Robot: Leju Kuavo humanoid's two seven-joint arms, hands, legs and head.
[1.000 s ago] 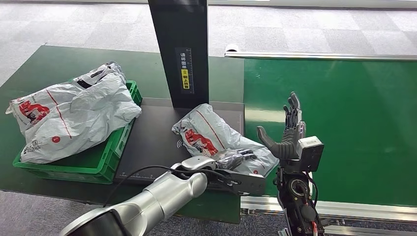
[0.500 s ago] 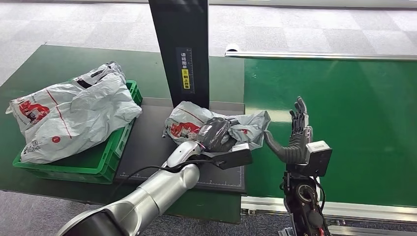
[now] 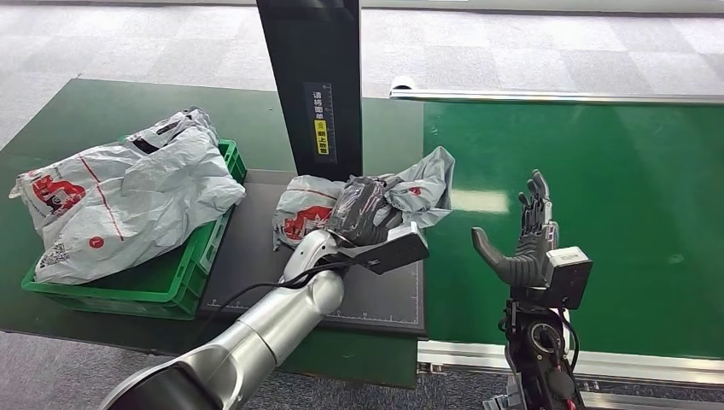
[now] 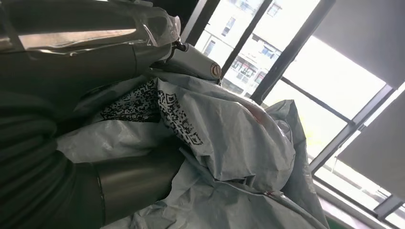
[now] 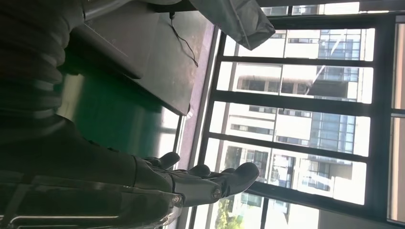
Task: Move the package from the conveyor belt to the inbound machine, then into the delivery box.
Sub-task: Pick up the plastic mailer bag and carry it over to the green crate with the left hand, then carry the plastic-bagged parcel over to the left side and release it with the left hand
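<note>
Fingers of the left hand [image 3: 363,212] were largely buried in the crumpled grey package [image 3: 431,181], which was gripped and held lifted above the dark scanner plate [image 3: 256,243] at centre frame, beside the black post [image 3: 312,77]. At left, a green crate [image 3: 175,282] was filled by another grey bag [image 3: 128,192]. Lower right, the right hand [image 3: 521,239] was held spread and empty over the green belt [image 3: 615,196].

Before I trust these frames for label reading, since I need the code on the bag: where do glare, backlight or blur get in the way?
Head view: even light, a bright reflection patch on the conveyor belt; the package is sharp. Left wrist view: windows behind are blown out, but the package's QR code stays legible, creased; the left hand is dark. Right wrist view: strong backlight leaves the right hand nearly a silhouette.
</note>
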